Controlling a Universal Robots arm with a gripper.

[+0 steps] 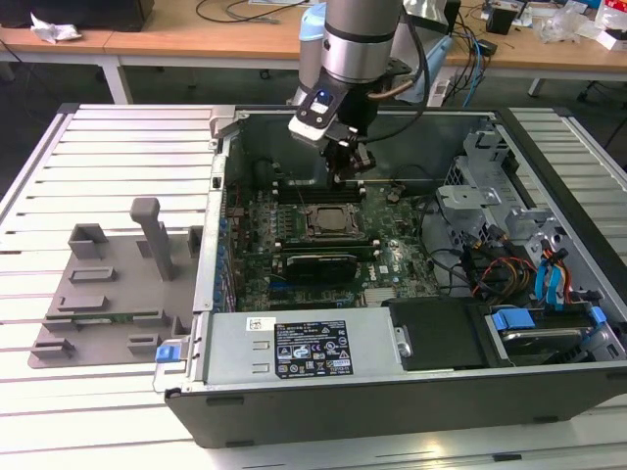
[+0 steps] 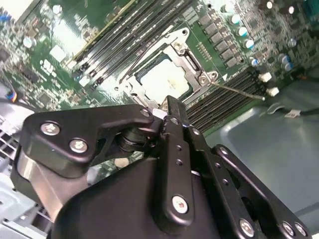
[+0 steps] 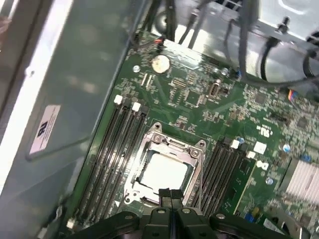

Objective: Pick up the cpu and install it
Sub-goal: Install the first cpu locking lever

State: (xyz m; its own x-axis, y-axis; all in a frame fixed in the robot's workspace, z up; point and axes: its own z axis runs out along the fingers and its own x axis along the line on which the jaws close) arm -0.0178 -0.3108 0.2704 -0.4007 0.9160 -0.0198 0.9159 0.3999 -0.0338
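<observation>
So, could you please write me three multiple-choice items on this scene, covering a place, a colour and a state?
1. Where does the cpu lie?
A. On the fixture plate
B. Inside the socket frame on the motherboard
C. On the power supply

2. What colour is the fixture plate beside the computer case?
A. Grey
B. Red
C. Yellow

3. How do the gripper's fingers stand?
A. Spread wide
B. Clamped on a cable
C. Shut together

Answers:
1 B: in the first wrist view the cpu sits flat within the socket frame on the motherboard.
2 A: in the exterior view the fixture plate, on that view's left, is plain grey.
3 C: in the first wrist view the gripper shows its fingers side by side with no gap, just over the socket's edge.
</observation>
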